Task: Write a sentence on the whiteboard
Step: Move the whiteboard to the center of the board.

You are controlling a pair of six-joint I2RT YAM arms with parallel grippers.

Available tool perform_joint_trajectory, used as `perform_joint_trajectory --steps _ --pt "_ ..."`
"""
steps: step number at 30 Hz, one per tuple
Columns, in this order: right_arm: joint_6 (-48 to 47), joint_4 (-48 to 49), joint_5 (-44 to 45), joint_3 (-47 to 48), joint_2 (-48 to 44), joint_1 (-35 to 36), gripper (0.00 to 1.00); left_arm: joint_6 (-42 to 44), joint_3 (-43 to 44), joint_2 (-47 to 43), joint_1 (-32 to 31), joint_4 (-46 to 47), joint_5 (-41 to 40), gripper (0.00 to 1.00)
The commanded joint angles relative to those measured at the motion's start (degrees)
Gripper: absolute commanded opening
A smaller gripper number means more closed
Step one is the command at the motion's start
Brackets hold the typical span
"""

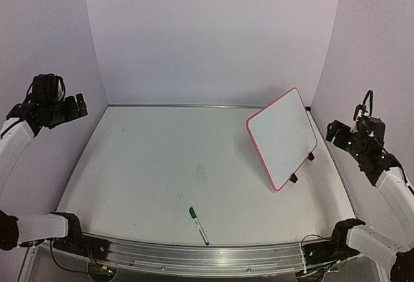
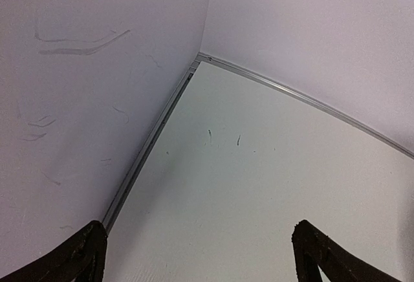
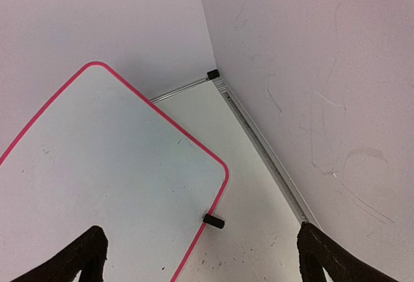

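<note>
The whiteboard [image 1: 281, 138], white with a pink-red rim, stands tilted on two black clip feet [image 1: 294, 178] at the right of the table. Its face is bare apart from small specks, and no sentence shows on it. In the right wrist view the whiteboard [image 3: 110, 178] fills the lower left, with one clip foot [image 3: 213, 220] on its edge. A pen with a green cap [image 1: 198, 225] lies near the table's front edge, apart from both arms. My left gripper [image 1: 81, 105] [image 2: 200, 227] is raised at the far left, open and empty. My right gripper [image 1: 333, 130] [image 3: 201, 229] hovers right of the board, open and empty.
Pale walls close in the table on the left, back and right. An aluminium rail [image 3: 265, 152] runs along the foot of the walls, and another rail [image 1: 207, 253] lines the near edge. Small ink marks [image 2: 238, 140] dot the table [image 1: 162, 165].
</note>
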Motion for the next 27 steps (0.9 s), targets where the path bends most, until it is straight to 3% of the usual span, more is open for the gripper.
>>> perform_joint_trajectory --steps 1,7,13,18,27 --pt "-1.49 -3.69 -10.21 3.8 1.97 0.28 0.98 4.39 5.44 0.66 -0.24 -3.38 1.84 1.0" --pt "0.31 -6.77 -21.61 5.91 8.12 0.33 0.91 10.61 6.39 1.34 -0.2 -1.92 8.11 0.99" --pt "4.33 -8.16 -31.15 3.45 14.79 2.24 0.85 11.29 -0.49 0.11 -0.2 5.8 11.83 1.0" --pt "6.31 -8.2 -31.77 0.22 17.51 6.98 0.76 12.48 -2.96 0.49 -0.2 6.33 13.01 0.99" --pt "8.61 -6.59 -30.25 -4.59 22.74 7.34 0.61 12.18 -4.74 -0.59 -0.2 6.64 14.2 0.99"
